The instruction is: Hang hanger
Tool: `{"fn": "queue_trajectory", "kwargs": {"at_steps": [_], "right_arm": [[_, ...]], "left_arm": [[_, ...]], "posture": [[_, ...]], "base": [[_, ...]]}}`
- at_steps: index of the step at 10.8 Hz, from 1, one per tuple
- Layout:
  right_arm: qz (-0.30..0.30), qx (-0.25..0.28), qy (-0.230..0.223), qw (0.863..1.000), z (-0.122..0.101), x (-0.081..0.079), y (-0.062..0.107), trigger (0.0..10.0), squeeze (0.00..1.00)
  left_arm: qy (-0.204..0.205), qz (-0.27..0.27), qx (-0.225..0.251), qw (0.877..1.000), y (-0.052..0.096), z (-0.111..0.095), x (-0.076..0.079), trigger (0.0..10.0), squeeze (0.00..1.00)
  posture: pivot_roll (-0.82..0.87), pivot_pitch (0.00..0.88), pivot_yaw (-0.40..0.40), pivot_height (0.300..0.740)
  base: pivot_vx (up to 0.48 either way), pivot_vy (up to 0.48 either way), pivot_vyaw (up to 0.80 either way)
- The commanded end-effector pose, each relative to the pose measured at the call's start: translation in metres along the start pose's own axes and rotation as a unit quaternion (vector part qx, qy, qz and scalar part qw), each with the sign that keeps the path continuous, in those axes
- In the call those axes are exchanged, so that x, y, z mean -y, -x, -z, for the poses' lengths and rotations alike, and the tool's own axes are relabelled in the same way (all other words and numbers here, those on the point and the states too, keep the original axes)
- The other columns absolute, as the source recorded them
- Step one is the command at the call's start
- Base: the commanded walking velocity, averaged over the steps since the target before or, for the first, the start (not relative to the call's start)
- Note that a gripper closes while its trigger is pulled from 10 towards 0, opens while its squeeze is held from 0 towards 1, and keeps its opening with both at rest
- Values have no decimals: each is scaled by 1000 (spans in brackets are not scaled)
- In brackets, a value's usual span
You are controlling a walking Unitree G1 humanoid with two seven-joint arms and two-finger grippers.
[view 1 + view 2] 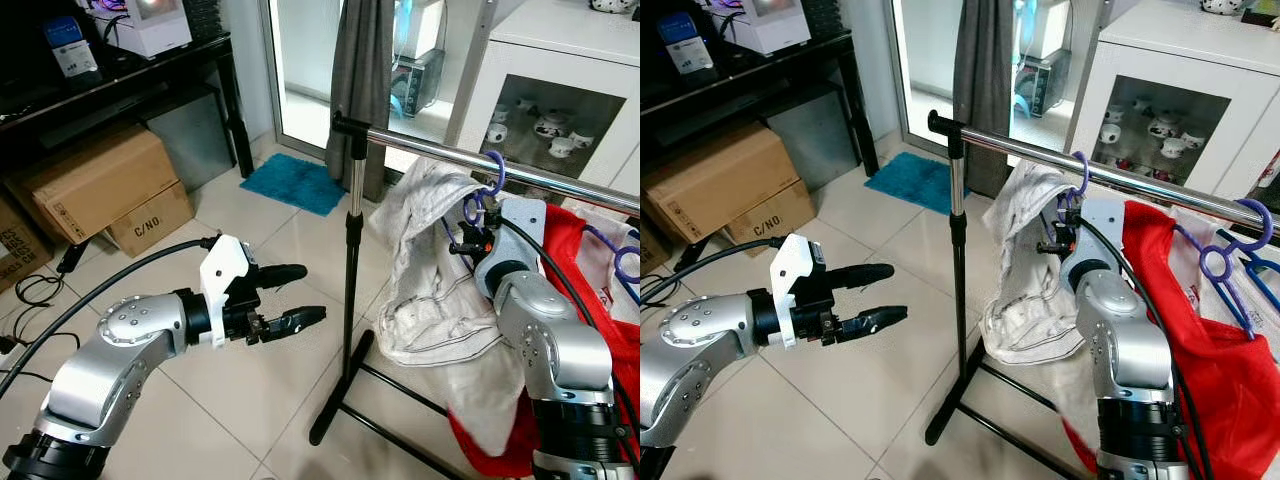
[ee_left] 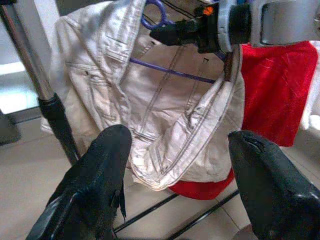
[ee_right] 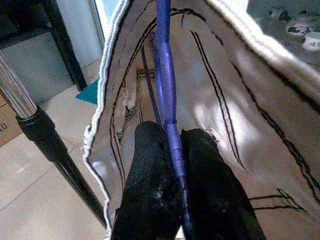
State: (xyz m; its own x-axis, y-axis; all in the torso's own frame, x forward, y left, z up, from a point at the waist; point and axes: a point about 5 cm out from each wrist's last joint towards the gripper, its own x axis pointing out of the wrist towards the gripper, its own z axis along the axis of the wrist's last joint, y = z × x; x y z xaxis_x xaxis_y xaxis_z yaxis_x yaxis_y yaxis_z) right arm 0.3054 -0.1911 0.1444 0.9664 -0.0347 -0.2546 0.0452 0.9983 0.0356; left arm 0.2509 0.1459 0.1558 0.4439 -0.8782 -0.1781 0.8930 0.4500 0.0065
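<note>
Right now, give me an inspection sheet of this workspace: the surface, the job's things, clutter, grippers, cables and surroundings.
Surface: pale tiled floor, bare in front of the rack.
Job's things: purple hanger carrying a white garment, its hook over the chrome rail of the clothes rack; red garment on another purple hanger beside it.
Clutter: cardboard boxes, blue mat.
Grippers: right gripper shut on the purple hanger's neck; left gripper open, held out over the floor, apart from the rack.
Cables: black cable along the left arm; loose cords on the floor near the boxes.
Surroundings: black shelf, white cabinet with cups, grey curtain.
</note>
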Motion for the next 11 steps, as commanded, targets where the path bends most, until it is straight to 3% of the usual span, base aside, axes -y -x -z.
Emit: {"fn": "queue_trajectory", "kwargs": {"at_steps": [1,3,5,8,11], "right_arm": [[-1,84,-7,996,-29,0,8,0,0],[-2,123,-15,992,-36,1,20,0,0],[-10,131,-21,991,-38,3,36,0,0],[-62,15,-16,998,20,-17,55,0,0],[-62,-19,-37,997,34,-23,58,0,0]], "left_arm": [[-13,-43,-8,999,0,0,-8,10000,0],[-28,-108,-34,993,-3,10,-13,10000,0],[-31,-145,-23,989,-10,13,-13,10000,0],[-23,-209,-13,978,-16,21,-12,10000,0],[-6,-205,-9,979,-21,26,-9,10000,0]], "posture": [[-64,0,64,740],[-74,0,73,740],[-82,0,72,740],[-103,0,56,740],[-144,0,52,740]], "base": [[0,0,0],[0,0,0],[0,0,0],[0,0,0],[0,0,0]]}}
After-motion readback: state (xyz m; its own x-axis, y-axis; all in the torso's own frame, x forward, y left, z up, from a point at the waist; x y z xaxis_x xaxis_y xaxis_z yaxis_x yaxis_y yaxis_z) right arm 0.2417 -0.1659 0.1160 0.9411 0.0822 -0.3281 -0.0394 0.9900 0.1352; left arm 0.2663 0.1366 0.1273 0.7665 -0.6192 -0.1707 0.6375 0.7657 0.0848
